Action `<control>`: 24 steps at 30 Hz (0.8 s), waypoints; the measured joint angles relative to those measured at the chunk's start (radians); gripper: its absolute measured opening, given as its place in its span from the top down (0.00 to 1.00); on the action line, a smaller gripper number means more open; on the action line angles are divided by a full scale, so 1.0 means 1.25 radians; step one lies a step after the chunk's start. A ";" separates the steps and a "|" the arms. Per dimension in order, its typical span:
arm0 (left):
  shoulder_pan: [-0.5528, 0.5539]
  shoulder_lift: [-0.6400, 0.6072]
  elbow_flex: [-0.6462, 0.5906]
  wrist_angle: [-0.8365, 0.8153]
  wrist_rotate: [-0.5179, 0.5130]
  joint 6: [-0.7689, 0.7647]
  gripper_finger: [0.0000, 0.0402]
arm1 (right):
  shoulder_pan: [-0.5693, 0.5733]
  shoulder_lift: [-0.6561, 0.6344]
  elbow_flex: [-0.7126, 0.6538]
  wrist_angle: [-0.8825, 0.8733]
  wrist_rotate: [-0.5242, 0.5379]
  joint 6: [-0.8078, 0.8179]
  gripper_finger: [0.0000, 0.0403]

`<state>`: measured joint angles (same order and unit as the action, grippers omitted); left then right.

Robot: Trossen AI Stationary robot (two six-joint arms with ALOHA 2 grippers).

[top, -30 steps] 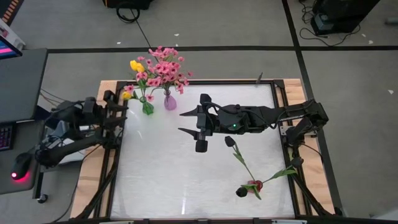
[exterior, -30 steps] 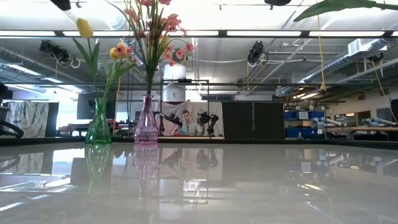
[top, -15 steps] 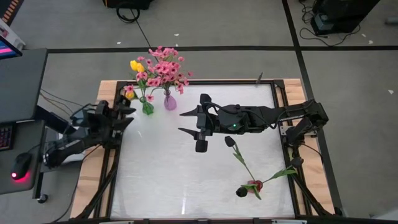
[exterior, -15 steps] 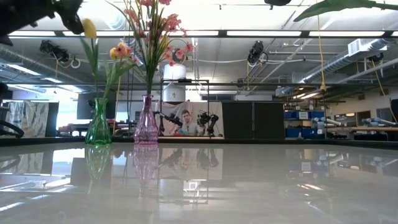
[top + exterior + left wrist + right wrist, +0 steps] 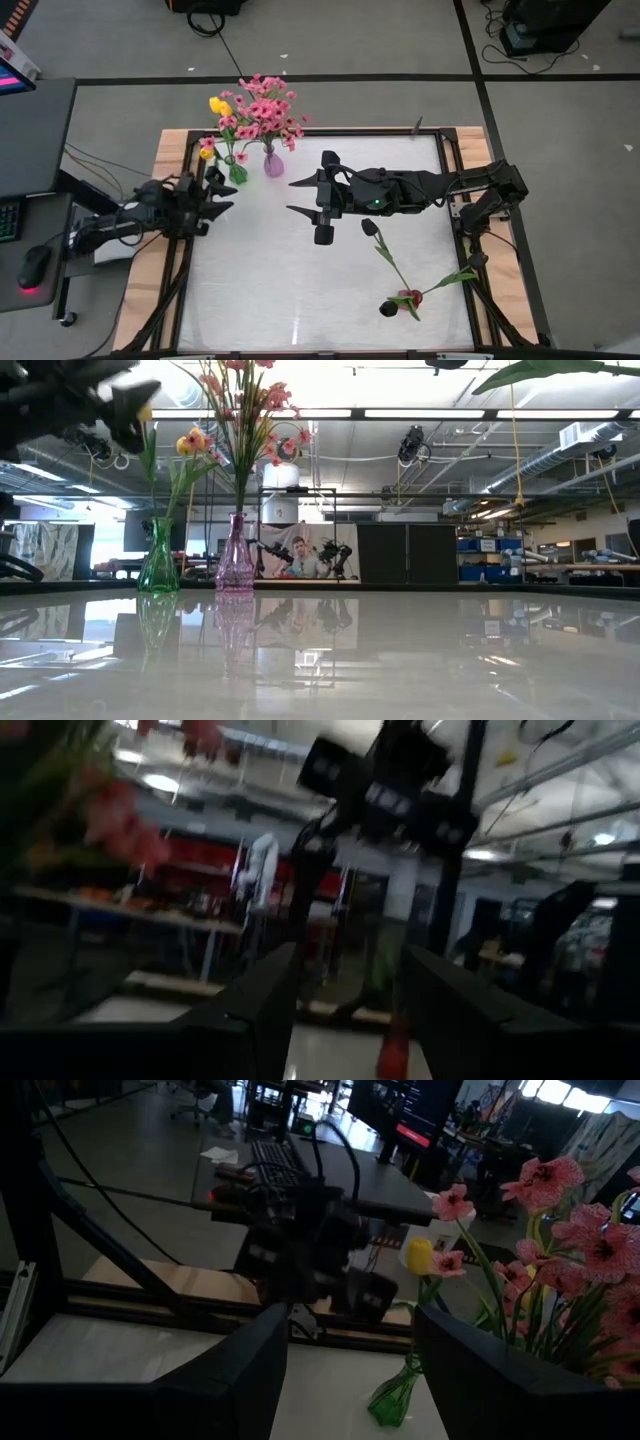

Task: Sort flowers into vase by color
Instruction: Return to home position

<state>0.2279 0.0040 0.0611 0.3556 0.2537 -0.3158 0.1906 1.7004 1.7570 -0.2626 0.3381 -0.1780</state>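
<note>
The table [image 5: 420, 660] top is finished smooth and glossy, mirror-like. Bare matt wood boards [image 5: 142, 290] are exposed along the table's edges, under a dark frame [image 5: 360, 131] that looks like metal. On the table, the green vase [image 5: 158, 565] and purple vase [image 5: 235, 560] are made of clear tinted glass. Above the table, the fingers [image 5: 250, 1370] of the right gripper [image 5: 292, 196] are finished in matt dark plastic.

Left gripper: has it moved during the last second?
Yes. The left gripper has swung rightward, from the left edge in over the table, closer to the green vase.
</note>
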 joint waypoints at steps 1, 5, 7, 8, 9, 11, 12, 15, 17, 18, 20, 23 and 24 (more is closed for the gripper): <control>0.000 0.000 -0.009 -0.010 -0.005 0.003 0.54 | 0.000 0.000 0.000 0.000 0.000 0.000 0.44; 0.000 0.001 -0.042 -0.033 -0.028 0.019 0.54 | 0.000 0.000 0.000 0.000 0.000 0.000 0.44; 0.000 0.000 -0.042 -0.059 -0.049 0.032 0.54 | 0.000 0.000 0.000 0.000 0.000 0.000 0.44; 0.000 0.001 -0.042 -0.070 -0.056 0.043 0.54 | 0.000 0.000 0.000 0.000 0.000 0.000 0.44; -0.001 0.001 -0.042 -0.081 -0.060 0.057 0.54 | 0.000 0.000 0.000 0.000 0.000 0.000 0.44; -0.002 0.001 -0.042 -0.101 -0.063 0.071 0.54 | 0.000 0.000 0.000 0.000 0.000 0.000 0.44; -0.002 0.001 -0.042 -0.114 -0.063 0.074 0.54 | 0.000 0.000 0.000 0.000 0.000 0.000 0.44; -0.002 0.001 -0.042 -0.181 -0.063 0.076 0.54 | 0.000 0.000 0.000 0.000 0.000 0.000 0.44; -0.002 0.001 -0.042 -0.239 -0.063 0.076 0.54 | 0.000 0.000 0.000 0.000 0.000 0.000 0.44; -0.002 0.002 -0.042 -0.253 -0.065 0.076 0.54 | 0.000 0.000 0.000 0.000 0.000 0.000 0.44; -0.006 0.013 -0.043 -0.251 -0.068 0.076 0.54 | 0.000 0.000 0.000 0.000 0.000 0.000 0.44; -0.015 0.018 -0.043 -0.256 -0.090 0.081 0.54 | 0.000 0.000 0.000 0.000 0.000 0.000 0.44; -0.017 0.018 -0.043 -0.257 -0.094 0.080 0.54 | 0.000 0.000 0.000 0.000 0.000 0.000 0.44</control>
<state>0.2064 0.0267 0.0078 0.0345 0.1359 -0.2152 0.1909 1.7004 1.7571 -0.2626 0.3378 -0.1783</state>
